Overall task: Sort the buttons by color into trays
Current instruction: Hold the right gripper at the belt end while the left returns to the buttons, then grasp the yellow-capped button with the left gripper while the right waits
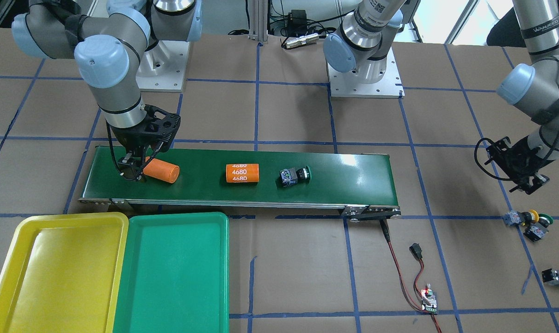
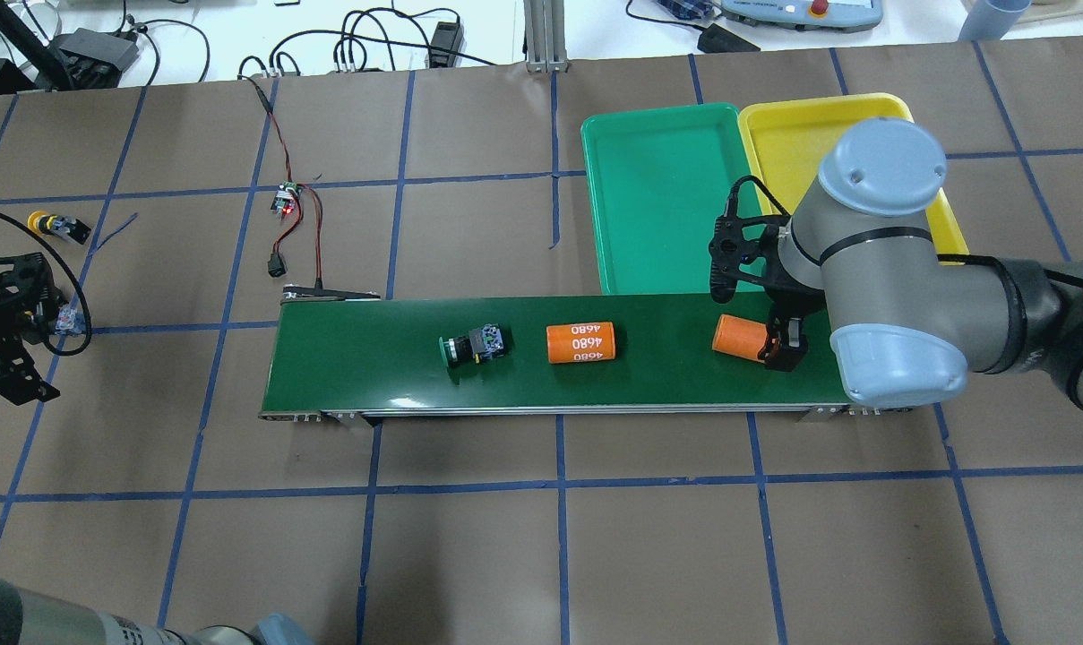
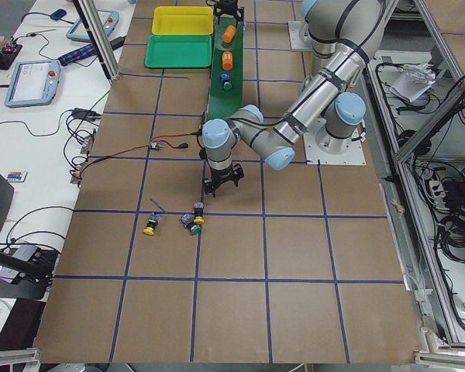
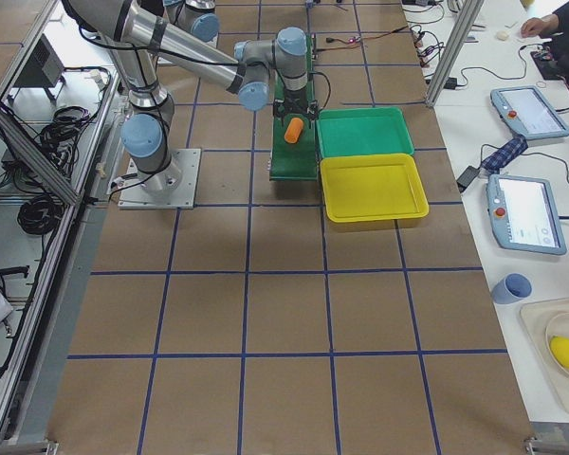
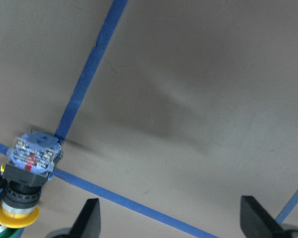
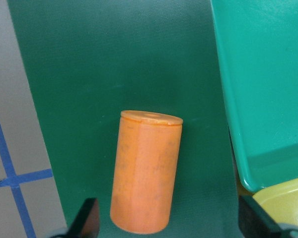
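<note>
One green-capped button (image 1: 294, 175) lies on its side on the dark-green conveyor belt (image 1: 348, 173). A yellow button (image 1: 519, 217) and a green button (image 1: 538, 227) lie together on the brown table, and another yellow button (image 1: 556, 277) lies nearer the camera. The yellow tray (image 1: 57, 273) and the green tray (image 1: 173, 273) sit side by side, both empty. My left gripper (image 5: 171, 218) is open over the table, with a yellow button (image 5: 22, 183) just beside its left finger. My right gripper (image 6: 171, 220) is open, with an orange cylinder (image 6: 146, 173) on the belt below its fingers, not gripped.
A second orange cylinder marked "4680" (image 1: 242, 173) lies mid-belt between the plain cylinder and the green button. A small circuit board (image 1: 429, 300) with red and black wires runs from the belt's end. Blue tape lines grid the table.
</note>
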`<action>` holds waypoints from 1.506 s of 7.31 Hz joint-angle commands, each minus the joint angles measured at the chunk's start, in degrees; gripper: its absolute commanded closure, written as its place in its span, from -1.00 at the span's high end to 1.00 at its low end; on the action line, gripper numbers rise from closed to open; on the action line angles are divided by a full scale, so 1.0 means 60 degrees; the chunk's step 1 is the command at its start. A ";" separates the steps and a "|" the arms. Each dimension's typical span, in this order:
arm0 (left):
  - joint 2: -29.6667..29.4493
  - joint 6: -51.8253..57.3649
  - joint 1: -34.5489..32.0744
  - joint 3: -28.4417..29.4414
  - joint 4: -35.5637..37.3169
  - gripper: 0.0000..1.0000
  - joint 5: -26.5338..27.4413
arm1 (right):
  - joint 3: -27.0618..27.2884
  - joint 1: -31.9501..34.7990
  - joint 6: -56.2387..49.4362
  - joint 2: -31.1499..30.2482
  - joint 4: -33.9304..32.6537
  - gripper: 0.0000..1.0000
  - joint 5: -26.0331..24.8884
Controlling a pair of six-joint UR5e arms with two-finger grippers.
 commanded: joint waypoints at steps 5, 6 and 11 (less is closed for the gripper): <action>0.0114 0.0178 -0.0225 0.0138 0.0073 1.00 -0.0467 | 0.0012 0.0003 -0.0001 0.0055 0.0000 1.00 0.0015; 0.0144 0.0222 -0.0181 0.0168 0.0101 1.00 -0.0482 | 0.0012 0.0003 -0.0015 0.0055 0.0000 1.00 0.0015; -0.0120 0.0222 -0.0254 0.0154 -0.0029 1.00 -0.0512 | 0.0012 0.0003 -0.0015 0.0055 0.0000 1.00 0.0000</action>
